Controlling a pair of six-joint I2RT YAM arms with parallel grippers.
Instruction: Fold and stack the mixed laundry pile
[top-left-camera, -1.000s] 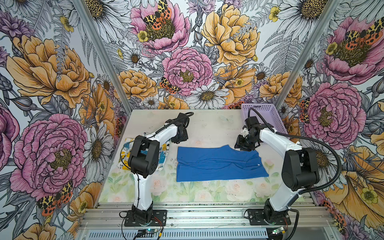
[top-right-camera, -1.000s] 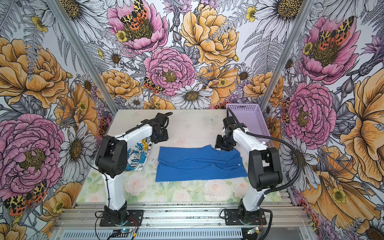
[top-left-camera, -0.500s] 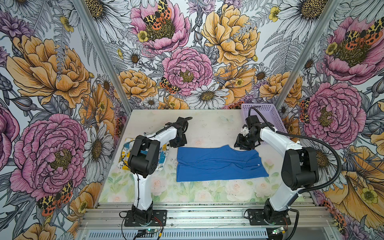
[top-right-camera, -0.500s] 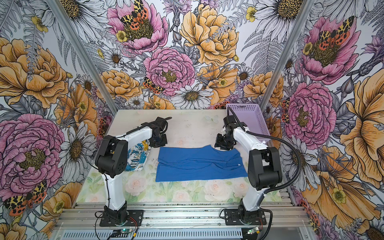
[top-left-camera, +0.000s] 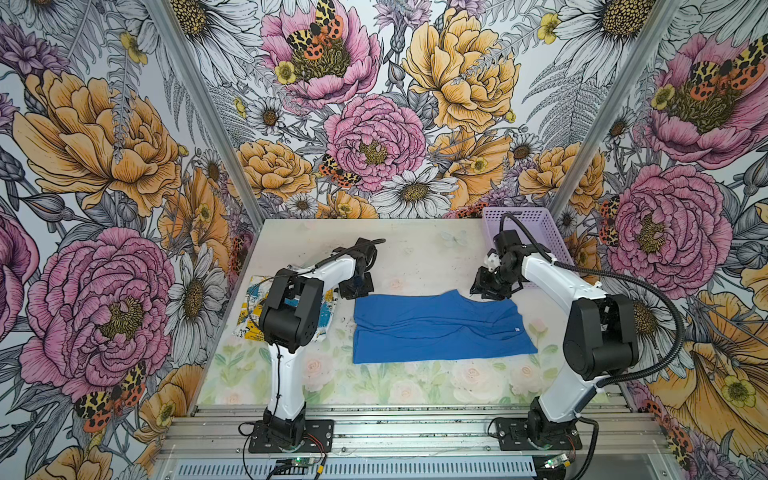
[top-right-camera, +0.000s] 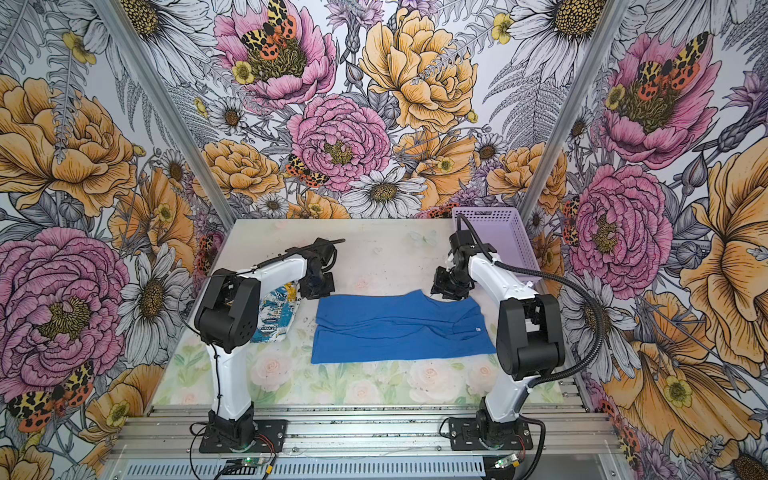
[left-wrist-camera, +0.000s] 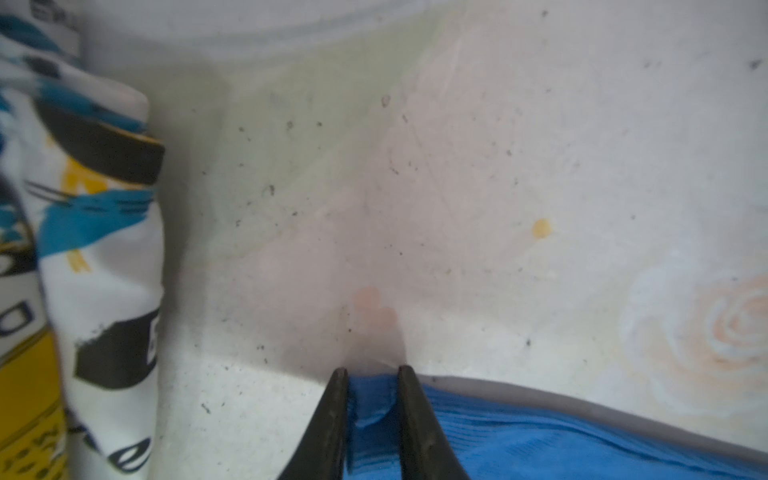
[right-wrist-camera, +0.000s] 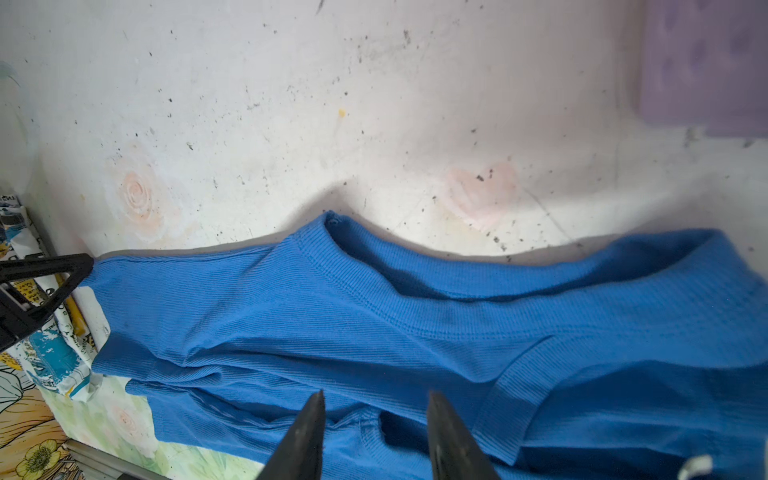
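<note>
The royal blue T-shirt (top-left-camera: 440, 328) (top-right-camera: 399, 328) lies folded into a wide band in the middle of the table. My left gripper (top-left-camera: 355, 289) (left-wrist-camera: 370, 374) is down at its far left corner, jaws narrowed with a tuck of blue cloth (left-wrist-camera: 540, 449) pinched between them. Over the shirt's far right part near the collar (right-wrist-camera: 415, 311) hangs my right gripper (top-left-camera: 486, 289) (right-wrist-camera: 374, 399), jaws apart. The white printed garment (top-left-camera: 249, 316) (top-right-camera: 274, 316) (left-wrist-camera: 104, 249) lies folded at the left, partly behind the left arm.
A lavender perforated basket (top-left-camera: 536, 224) (top-right-camera: 498, 224) stands at the back right corner, just behind the right arm. Floral walls close in three sides. Bare table (top-left-camera: 415, 249) stretches behind the shirt and along the front edge.
My left gripper came down and toward the front onto the shirt's far left corner, and its jaws narrowed on the cloth. The right arm and the shirt stayed put.
</note>
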